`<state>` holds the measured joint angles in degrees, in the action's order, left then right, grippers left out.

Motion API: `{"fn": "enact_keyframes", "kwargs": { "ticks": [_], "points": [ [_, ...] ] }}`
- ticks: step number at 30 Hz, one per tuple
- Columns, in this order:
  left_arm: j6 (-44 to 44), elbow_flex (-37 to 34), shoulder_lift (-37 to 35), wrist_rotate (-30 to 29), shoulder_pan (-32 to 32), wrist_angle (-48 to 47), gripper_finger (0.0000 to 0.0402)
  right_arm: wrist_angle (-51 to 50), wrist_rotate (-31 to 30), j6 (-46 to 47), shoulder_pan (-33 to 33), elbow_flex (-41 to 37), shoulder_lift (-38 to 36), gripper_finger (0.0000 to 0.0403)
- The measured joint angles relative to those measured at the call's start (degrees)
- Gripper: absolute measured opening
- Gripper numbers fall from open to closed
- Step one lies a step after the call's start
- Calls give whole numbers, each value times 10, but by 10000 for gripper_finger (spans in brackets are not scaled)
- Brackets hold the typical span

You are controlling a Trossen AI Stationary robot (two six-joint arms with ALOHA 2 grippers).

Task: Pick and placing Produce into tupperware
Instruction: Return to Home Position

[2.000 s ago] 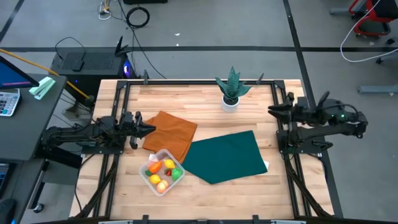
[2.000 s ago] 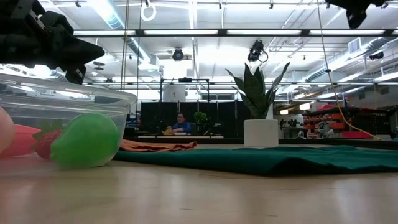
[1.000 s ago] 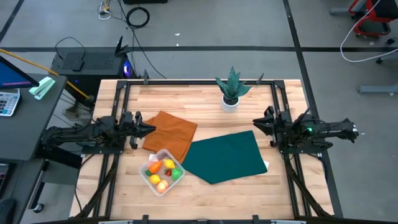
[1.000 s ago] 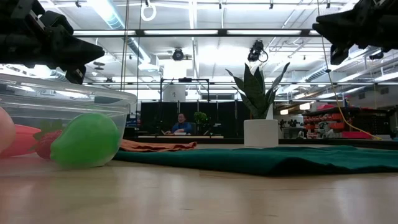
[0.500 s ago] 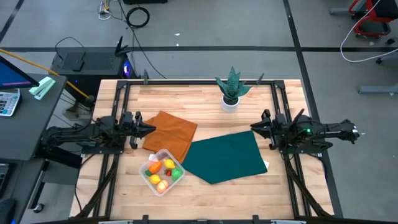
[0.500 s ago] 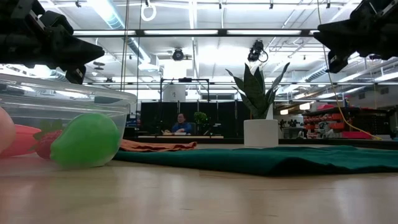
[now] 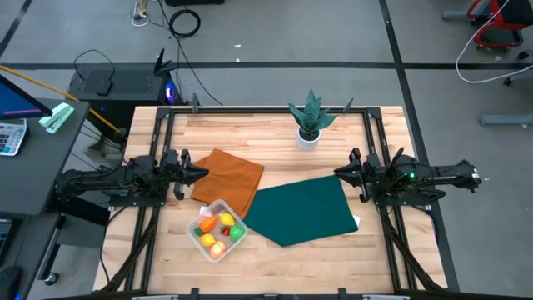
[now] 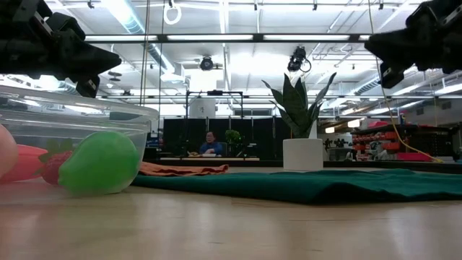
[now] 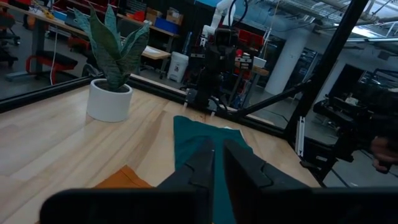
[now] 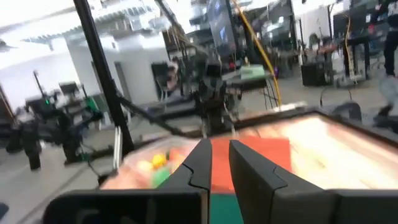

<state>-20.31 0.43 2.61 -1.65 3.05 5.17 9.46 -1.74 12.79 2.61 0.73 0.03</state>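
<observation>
The clear tub sits flat near the front left of the table, turned cornerwise. Inside lie an orange piece, two yellow pieces, a red piece, a green piece and a peach piece.

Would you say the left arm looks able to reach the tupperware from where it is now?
Probably yes. The left gripper hovers at the orange cloth's edge, and the tupperware lies close by on the same side, open-topped with nothing over it.
</observation>
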Motion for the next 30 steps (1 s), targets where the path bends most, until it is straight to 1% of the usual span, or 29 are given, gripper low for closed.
{"fn": "enact_keyframes", "kwargs": {
  "ticks": [4, 7, 12, 17, 24, 30],
  "points": [
    [0, 0, 0, 0, 0, 0, 35, -53, 10, -8, 0, 0, 0, 18],
    [0, 0, 0, 0, 0, 1, 38, -73, 27, -16, 0, 0, 0, 13],
    [0, 0, 0, 0, 0, 1, 44, -77, 33, -54, 0, 0, 0, 5],
    [0, 0, 0, 0, 0, 1, 38, -79, 23, -96, 0, 0, 4, 2],
    [0, 0, 0, 0, 0, 1, 30, -80, 21, -90, 0, 0, 23, 2],
    [0, 0, 0, 0, 0, 1, 36, -91, 16, -88, 0, 10, 39, 1]
  ]
}}
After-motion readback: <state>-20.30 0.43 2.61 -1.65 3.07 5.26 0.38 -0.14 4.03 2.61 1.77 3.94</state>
